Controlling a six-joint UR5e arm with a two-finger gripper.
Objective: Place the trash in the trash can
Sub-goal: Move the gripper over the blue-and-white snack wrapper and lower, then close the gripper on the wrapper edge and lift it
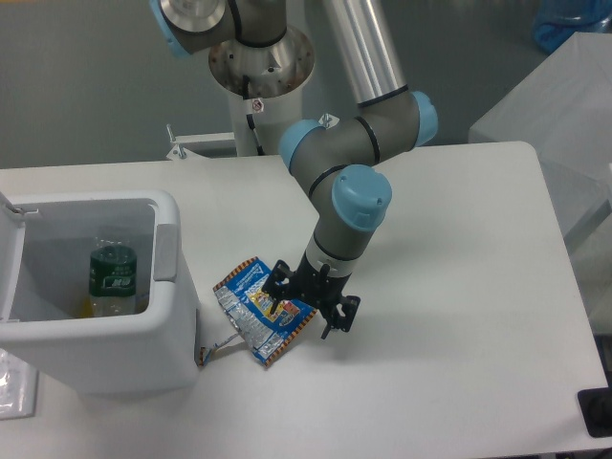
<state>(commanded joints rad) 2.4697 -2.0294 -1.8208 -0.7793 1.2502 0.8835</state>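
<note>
Wrapper (258, 310), crumpled blue with silver edges, lies flat on the white surface (449, 316) just off the trash can's near right corner. The pincer (304, 308) stands low over the wrapper's edge at its 3 o'clock side, fingers spread apart, one over the foil and the other beyond it above the surface; it has hold of nothing. At 9 o'clock from the wrapper sits the trash can (105, 330), lid swung open, with the bottle (114, 277) upright inside, green label showing. Farther back, at 12 o'clock, rises the arm's base (260, 72)
</note>
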